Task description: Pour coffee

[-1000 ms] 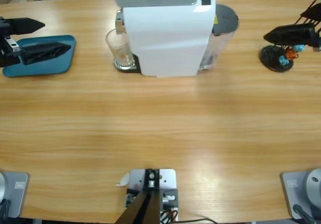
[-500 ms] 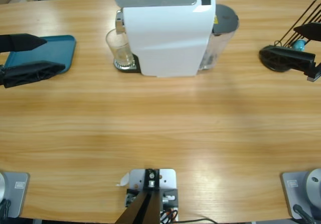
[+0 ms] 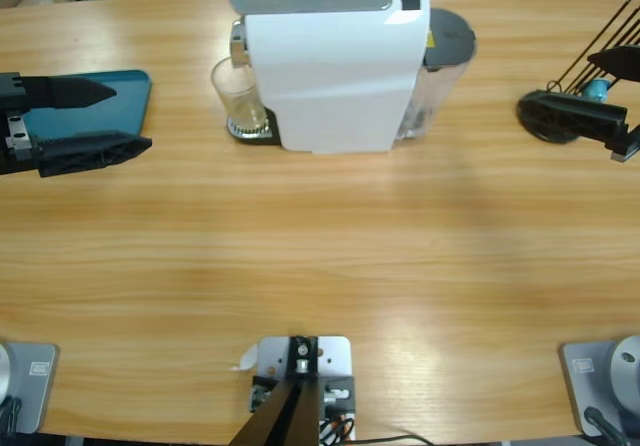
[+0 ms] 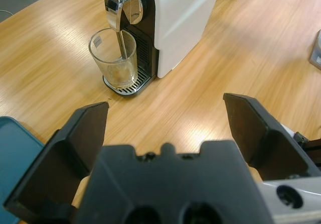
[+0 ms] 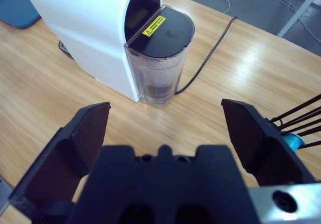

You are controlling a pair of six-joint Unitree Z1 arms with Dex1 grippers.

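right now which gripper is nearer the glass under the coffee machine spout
The left gripper. It sits open at the table's left edge by the blue tray, facing the glass. The right gripper, also open, is at the far right edge, beyond the coffee machine.

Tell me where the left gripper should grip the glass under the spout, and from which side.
Grip the glass around its straight side wall, roughly mid-height, below the chrome spout. Come in level from the open table side facing the left gripper; the coffee machine blocks the far side and the spout blocks a top approach. The jaws stand open. Keep it upright.
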